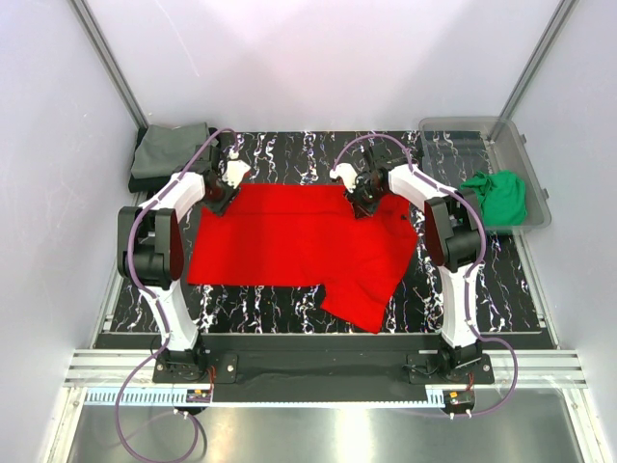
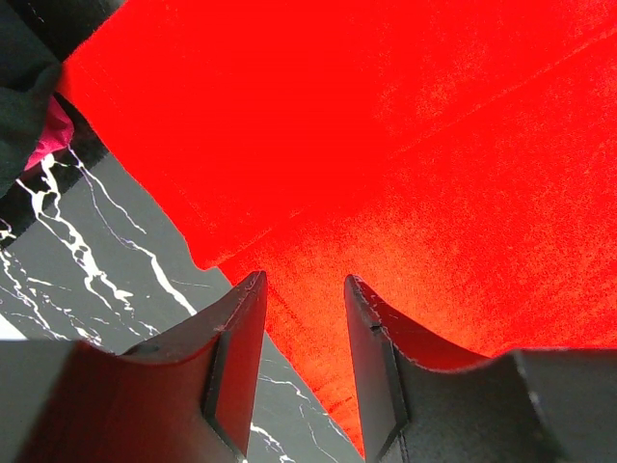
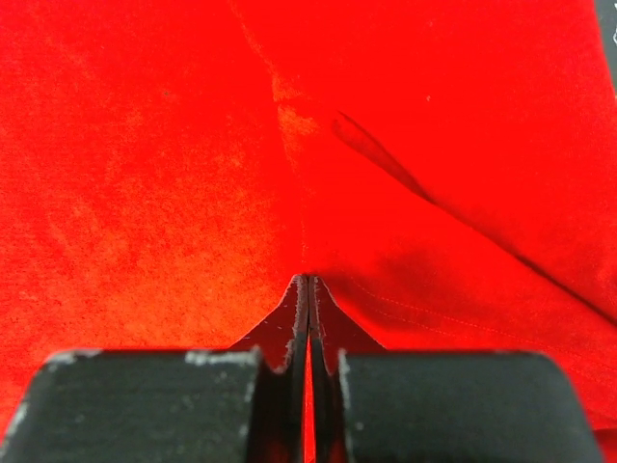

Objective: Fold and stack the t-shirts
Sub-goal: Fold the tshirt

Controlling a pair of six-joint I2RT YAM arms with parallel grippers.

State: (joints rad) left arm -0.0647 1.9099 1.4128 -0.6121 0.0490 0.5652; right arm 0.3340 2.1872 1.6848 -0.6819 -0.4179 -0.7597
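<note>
The red t-shirt [image 1: 299,241] lies spread over the black marbled table [image 1: 511,289], with one part hanging toward the near edge. My left gripper [image 1: 220,198] is at its far left corner; in the left wrist view it [image 2: 304,289] is open, and the shirt's edge [image 2: 386,174] lies between and under the jaws. My right gripper [image 1: 362,203] is at the shirt's far edge; in the right wrist view it [image 3: 308,282] is shut on nothing, over the red cloth [image 3: 174,174]. The green shirt [image 1: 496,198] lies bunched in a bin. The grey-olive shirt [image 1: 172,147] lies on a dark one [image 1: 145,181] at the far left.
A clear plastic bin [image 1: 453,130] stands at the far right and holds the green shirt. Dark cloth [image 2: 24,87] with a pink patch shows at the left wrist view's top left. White walls and metal posts enclose the table.
</note>
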